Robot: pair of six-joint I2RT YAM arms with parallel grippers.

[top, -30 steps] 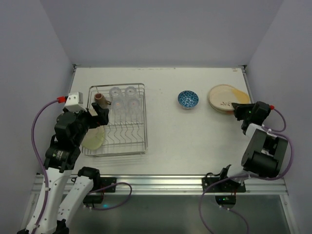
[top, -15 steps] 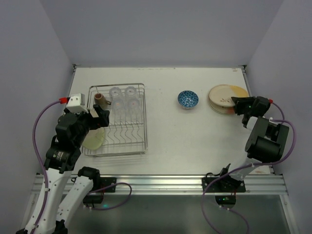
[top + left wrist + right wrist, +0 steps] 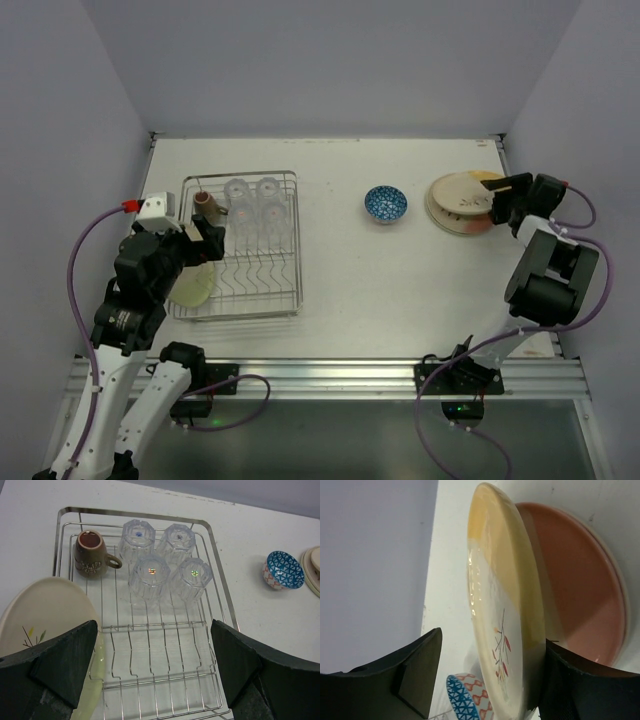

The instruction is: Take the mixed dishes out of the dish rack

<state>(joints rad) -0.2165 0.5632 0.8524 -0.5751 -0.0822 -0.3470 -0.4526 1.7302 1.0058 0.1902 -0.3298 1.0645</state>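
Observation:
The dish rack [image 3: 255,285] stands at the left of the table. In it are several upturned clear glasses [image 3: 165,562], a small brown mug [image 3: 90,553] and a cream plate [image 3: 45,610] leaning at its left side. My left gripper [image 3: 155,670] hangs open above the rack's prongs, with the plate just beside its left finger. At the far right, my right gripper [image 3: 490,675] is open around the rim of a cream plate with a twig pattern [image 3: 505,595]. That plate leans on a pink plate [image 3: 575,595]. A blue-patterned bowl [image 3: 386,203] sits on the table.
The stack of plates [image 3: 455,205] lies near the table's right edge and the right wall. The blue bowl is just to its left. The rack's near half holds only the plate at its left side and bare prongs [image 3: 165,645].
My right gripper has swung toward the back over the plate stack and its jaws have spread apart from the cream plate. The left arm has barely moved.

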